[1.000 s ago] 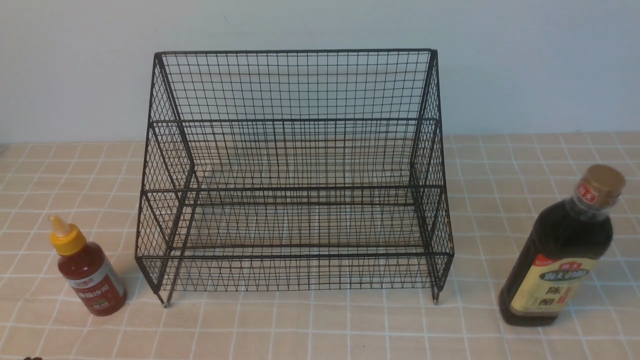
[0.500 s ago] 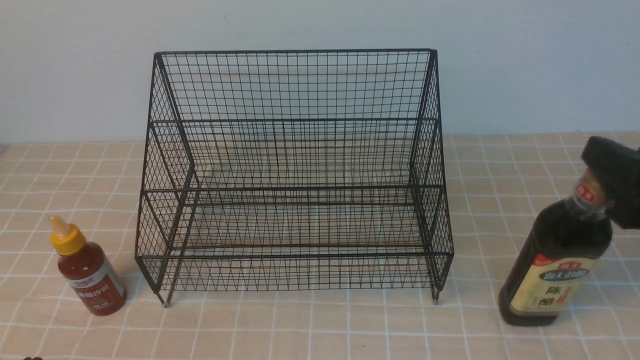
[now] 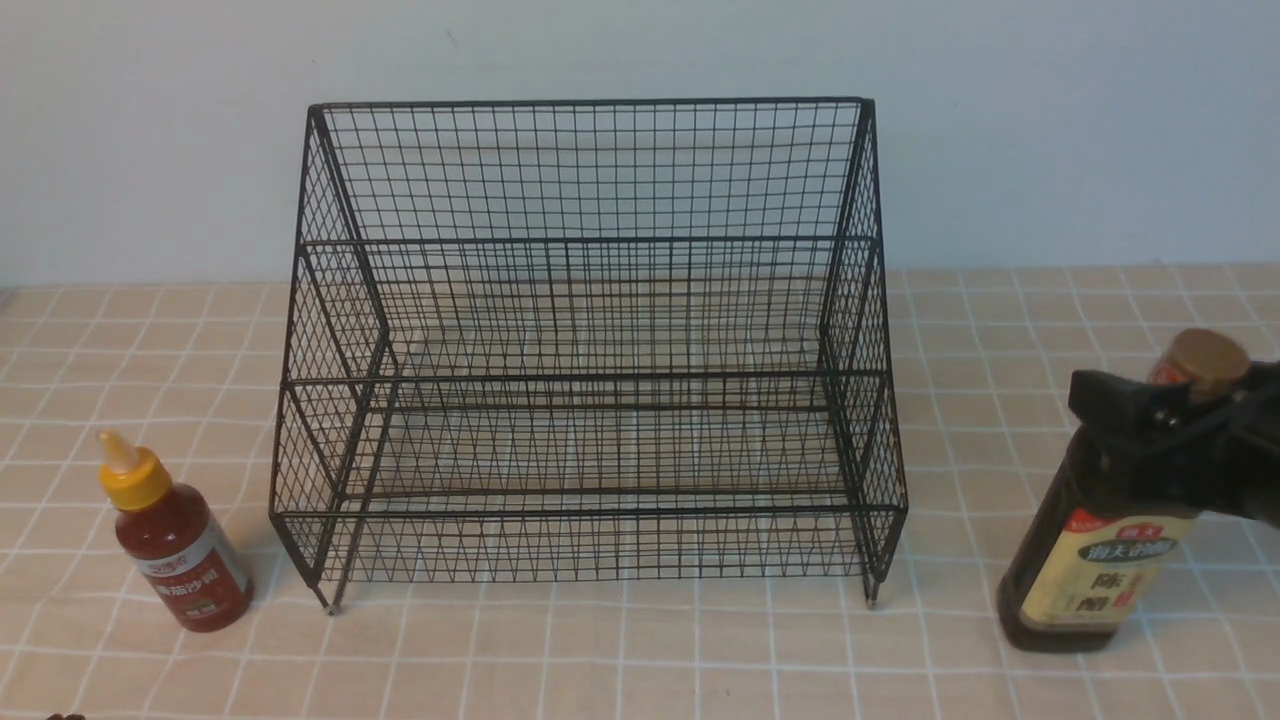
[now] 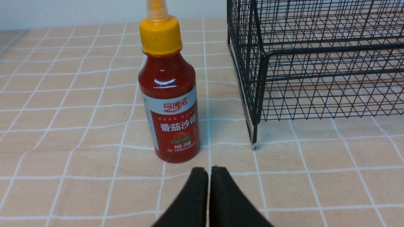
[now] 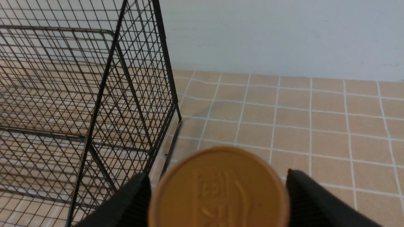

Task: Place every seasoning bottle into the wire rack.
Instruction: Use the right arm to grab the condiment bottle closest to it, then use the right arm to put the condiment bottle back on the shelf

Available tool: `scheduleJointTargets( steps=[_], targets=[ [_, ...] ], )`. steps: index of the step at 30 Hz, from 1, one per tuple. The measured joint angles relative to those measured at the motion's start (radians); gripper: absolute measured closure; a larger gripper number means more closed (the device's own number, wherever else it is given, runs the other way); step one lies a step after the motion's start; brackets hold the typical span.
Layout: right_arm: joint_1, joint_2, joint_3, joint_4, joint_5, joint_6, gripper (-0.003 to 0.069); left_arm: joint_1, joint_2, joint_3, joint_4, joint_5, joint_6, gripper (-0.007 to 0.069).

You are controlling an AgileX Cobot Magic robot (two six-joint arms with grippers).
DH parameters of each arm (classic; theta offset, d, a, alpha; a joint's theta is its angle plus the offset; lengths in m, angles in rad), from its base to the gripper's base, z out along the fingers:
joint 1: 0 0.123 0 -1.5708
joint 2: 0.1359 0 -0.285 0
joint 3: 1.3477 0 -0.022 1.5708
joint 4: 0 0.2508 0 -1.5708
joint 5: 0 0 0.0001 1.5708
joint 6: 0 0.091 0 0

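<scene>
The wire rack [image 3: 590, 170] stands empty at the middle of the table. The tall dark bottle [image 3: 1100, 560] with gold cap [image 5: 219, 189] stands upright to its right. My right gripper [image 3: 1170, 420] is open, its fingers [image 5: 132, 195] on either side of the bottle's neck just under the cap, with small gaps showing. The small red-sauce bottle [image 3: 180, 550] with yellow nozzle cap stands upright left of the rack. My left gripper [image 4: 208, 171] is shut and empty, low over the cloth just short of the red bottle [image 4: 170, 107]; it does not show in the front view.
A checked peach tablecloth [image 3: 640, 650] covers the table. A pale wall [image 3: 640, 50] rises close behind the rack. The rack's near left leg [image 4: 254, 142] stands beside the red bottle, and its right side [image 5: 139, 94] is close to the dark bottle.
My right gripper has come in from the right edge and dropped from beside the gold cap to around the dark bottle's neck. Both bottles and the rack have not moved.
</scene>
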Motion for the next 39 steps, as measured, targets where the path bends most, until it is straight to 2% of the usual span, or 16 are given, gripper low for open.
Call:
scheduleJointTargets(
  steps=[3,4,11,22,29,39],
  targets=[
    [0.000,-0.002,-0.002,-0.020,-0.018,-0.024,0.0339,0.000,0.000,0.000,0.000,0.000,0.000,0.0631],
    [0.000,-0.009,-0.001,-0.036,-0.025,-0.034,0.0346,0.000,0.000,0.000,0.000,0.000,0.000,0.0631],
    [0.000,-0.096,-0.020,-0.052,0.027,-0.036,0.0344,0.000,0.000,0.000,0.000,0.000,0.000,0.0631],
    [0.000,-0.129,-0.388,-0.066,0.178,-0.043,0.0345,0.000,0.000,0.000,0.000,0.000,0.000,0.0631],
    [0.014,-0.129,-0.500,-0.067,0.185,0.010,0.0346,0.000,0.000,0.000,0.000,0.000,0.000,0.0631],
    [0.271,-0.006,-0.504,-0.074,0.141,0.050,0.0346,0.000,0.000,0.000,0.000,0.000,0.000,0.0631]
  ],
)
